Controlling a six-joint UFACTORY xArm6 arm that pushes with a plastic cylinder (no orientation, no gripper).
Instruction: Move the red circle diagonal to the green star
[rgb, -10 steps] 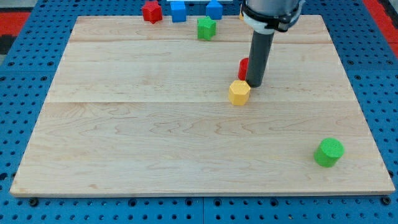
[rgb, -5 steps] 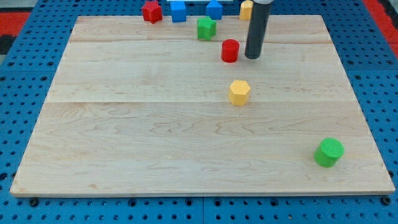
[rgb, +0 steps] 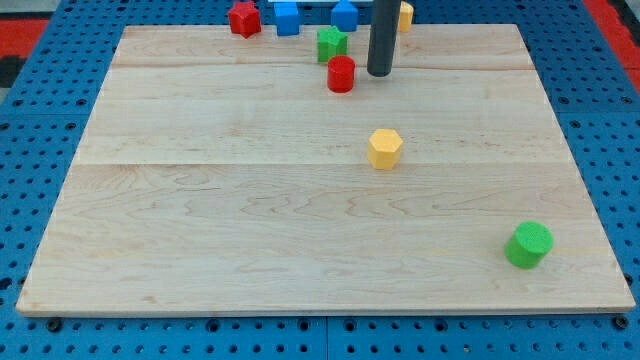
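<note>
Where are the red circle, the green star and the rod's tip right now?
red circle (rgb: 341, 74), camera view, on its front side.
green star (rgb: 331, 44), camera view, on its top face.
my tip (rgb: 378, 73), camera view, at the rod's very end.

A single camera looks down at a slant from beyond the view's bottom edge, facing the far side, set back enough that nearly the whole desk (rgb: 300, 240) fits.

i am looking at a robotics lab bench: a pale wooden board of joined planks (rgb: 300, 230) lies on a blue perforated metal base with a regular grid of holes (rgb: 40, 150), red perforated panels at the view's top corners (rgb: 25, 25), small coloured plastic blocks scattered on the wood.
</note>
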